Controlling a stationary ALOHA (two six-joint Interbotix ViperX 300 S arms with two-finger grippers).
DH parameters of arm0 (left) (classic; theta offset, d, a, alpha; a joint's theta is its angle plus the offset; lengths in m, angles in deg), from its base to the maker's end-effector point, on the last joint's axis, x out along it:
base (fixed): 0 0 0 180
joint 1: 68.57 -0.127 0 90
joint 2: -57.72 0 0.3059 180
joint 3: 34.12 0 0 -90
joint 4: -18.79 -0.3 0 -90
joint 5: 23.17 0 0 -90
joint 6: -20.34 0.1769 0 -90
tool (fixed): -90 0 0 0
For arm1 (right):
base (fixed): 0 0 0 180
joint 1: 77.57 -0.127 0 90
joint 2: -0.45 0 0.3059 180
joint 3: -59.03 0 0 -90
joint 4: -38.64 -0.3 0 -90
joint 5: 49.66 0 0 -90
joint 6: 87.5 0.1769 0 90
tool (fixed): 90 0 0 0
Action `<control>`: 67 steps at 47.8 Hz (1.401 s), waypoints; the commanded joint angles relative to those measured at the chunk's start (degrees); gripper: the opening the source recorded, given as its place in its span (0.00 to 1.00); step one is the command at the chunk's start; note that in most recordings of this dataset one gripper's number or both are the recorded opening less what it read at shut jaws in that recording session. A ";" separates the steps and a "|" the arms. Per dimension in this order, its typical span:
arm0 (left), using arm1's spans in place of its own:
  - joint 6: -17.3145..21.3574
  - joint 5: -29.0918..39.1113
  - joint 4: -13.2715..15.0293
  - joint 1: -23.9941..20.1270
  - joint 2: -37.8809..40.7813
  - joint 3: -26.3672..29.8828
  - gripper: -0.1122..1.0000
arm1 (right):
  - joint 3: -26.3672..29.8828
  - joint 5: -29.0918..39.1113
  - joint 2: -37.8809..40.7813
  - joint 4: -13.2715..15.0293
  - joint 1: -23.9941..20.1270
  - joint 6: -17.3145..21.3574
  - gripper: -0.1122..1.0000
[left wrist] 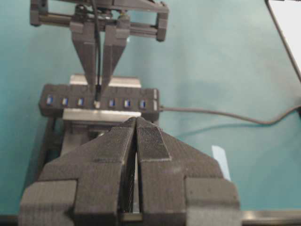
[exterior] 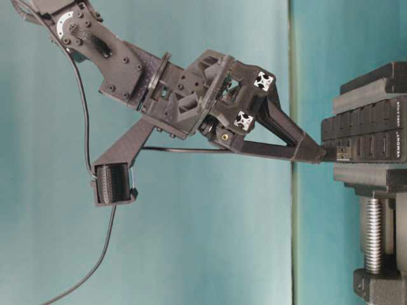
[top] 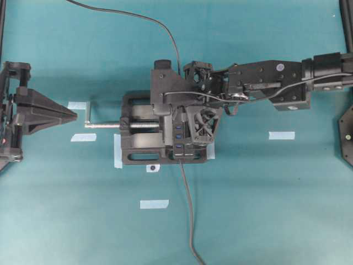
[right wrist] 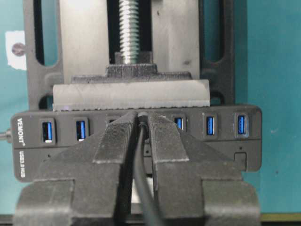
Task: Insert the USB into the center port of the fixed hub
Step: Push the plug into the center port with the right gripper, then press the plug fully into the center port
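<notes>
At the table's middle: a black vise (top: 144, 144) sits on the teal mat (top: 265, 210), with the fixed hub (left wrist: 99, 100) clamped in it.

Fixed hub: a long black bar with a row of blue slots; the right wrist view shows white "VEMONT" lettering at its left end.

Vise: a silver screw (right wrist: 131, 29) runs out of it toward the left arm's side, and its grey jaw plate presses against the hub's long edge.

Right gripper (right wrist: 139, 123): it reaches in over the hub, the fingers (exterior: 280, 143) drawn close together and pinched on the USB (exterior: 341, 153), with the thin dark cable (right wrist: 141, 174) running back between them.

USB: the small plug stands at the hub's face, its tip right at the center port (left wrist: 97, 104); how deep it sits I cannot tell, since the fingertips cover that slot.

Neighbouring ports: blue slots show on both sides of the fingers in the right wrist view.

Left gripper (left wrist: 136, 123): it hangs well apart from the vise at the left of the overhead view, pointed at the hub, its two fingers pressed together with nothing between them.

Hub lead (top: 189, 215): a dark cord runs off the hub's end and down across the mat.

Tape marks (top: 281, 135): pale strips lie scattered on the mat around the vise.
</notes>
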 commanded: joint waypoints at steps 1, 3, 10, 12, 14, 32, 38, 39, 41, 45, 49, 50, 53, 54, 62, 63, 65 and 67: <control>-0.09 -0.35 -0.09 0.09 0.18 0.62 0.10 | 0.79 1.49 -0.44 0.26 0.18 -0.35 0.17; -0.09 -0.35 -0.18 0.00 0.18 0.70 0.10 | 0.79 2.11 -0.44 0.44 0.18 -0.44 0.17; -0.09 -0.35 -0.09 0.09 0.18 0.62 0.10 | 0.97 3.25 -0.44 0.62 0.18 -0.44 0.17; -0.09 -0.35 -0.18 0.00 0.26 0.62 0.10 | 1.05 3.25 -0.44 0.62 0.18 -0.44 0.17; -0.09 -0.35 -0.09 0.00 0.18 0.62 0.10 | 1.14 3.16 -0.44 0.62 0.09 -0.53 0.17; -0.09 -0.35 -0.09 0.09 0.18 0.62 0.10 | 1.14 2.20 0.35 0.62 0.26 -0.53 0.17; -0.09 -0.35 -0.09 0.09 -0.09 0.62 0.10 | 1.14 2.46 0.62 0.62 0.35 -0.53 0.17; -0.09 -0.35 -0.09 0.09 -0.09 0.62 0.10 | 1.14 2.46 0.70 0.70 0.35 -0.53 0.17; -0.09 -0.35 -0.09 0.09 -0.26 0.62 0.10 | 1.14 2.37 0.70 0.62 0.35 -0.53 0.17; -0.09 -0.35 -0.18 0.00 -0.44 0.62 0.10 | 1.05 2.20 0.79 0.62 0.35 -0.53 0.17; -0.09 -0.35 -0.09 0.09 -0.44 0.53 0.10 | 1.05 2.20 0.97 0.62 0.35 -0.62 0.17; -0.09 -0.35 -0.18 0.09 -0.44 0.62 0.10 | 1.05 2.20 1.05 0.62 0.35 -0.62 0.17; -0.09 -0.35 -0.09 0.00 -0.44 0.53 0.10 | 0.97 2.11 1.32 0.62 0.35 -0.53 0.17; -0.09 -0.35 -0.09 0.09 -0.44 0.53 0.10 | 0.97 2.11 1.41 0.62 0.35 -0.53 0.17; -0.09 -0.35 -0.09 0.09 -0.44 0.53 0.10 | 0.88 2.11 1.58 0.62 0.35 -0.53 0.17; -0.09 -0.35 -0.09 0.09 -0.44 0.53 0.10 | 0.88 2.11 1.58 0.62 0.35 -0.62 0.17; -0.09 -0.35 -0.09 0.09 -0.44 0.53 0.10 | 0.88 2.11 1.58 0.62 0.35 -0.62 0.17; -0.09 -0.35 -0.09 0.09 -0.44 0.53 0.10 | 0.88 2.11 1.67 0.62 0.35 -0.62 0.17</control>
